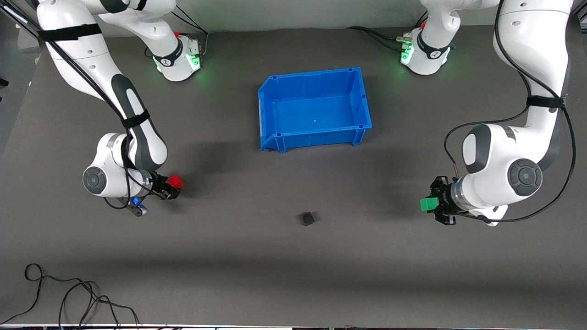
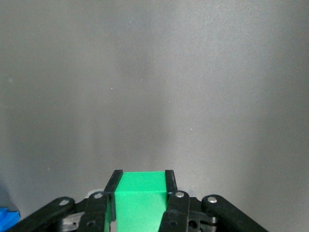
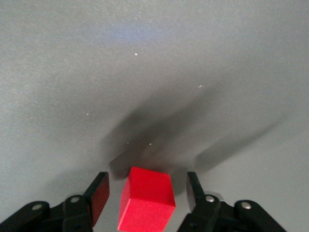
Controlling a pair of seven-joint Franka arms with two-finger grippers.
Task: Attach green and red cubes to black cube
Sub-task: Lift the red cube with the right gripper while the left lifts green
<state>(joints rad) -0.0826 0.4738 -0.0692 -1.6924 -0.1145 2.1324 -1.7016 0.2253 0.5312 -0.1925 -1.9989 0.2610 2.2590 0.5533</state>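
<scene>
We see a glossy blue plastic bin (image 1: 314, 108) on a matt, cloth-like dark grey table (image 1: 238, 256); smooth matt red cube (image 3: 146, 205), green cube (image 2: 140, 202).

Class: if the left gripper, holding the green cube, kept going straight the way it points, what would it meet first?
The table top: ahead of the left gripper and green cube the wrist view shows only bare table.
</scene>
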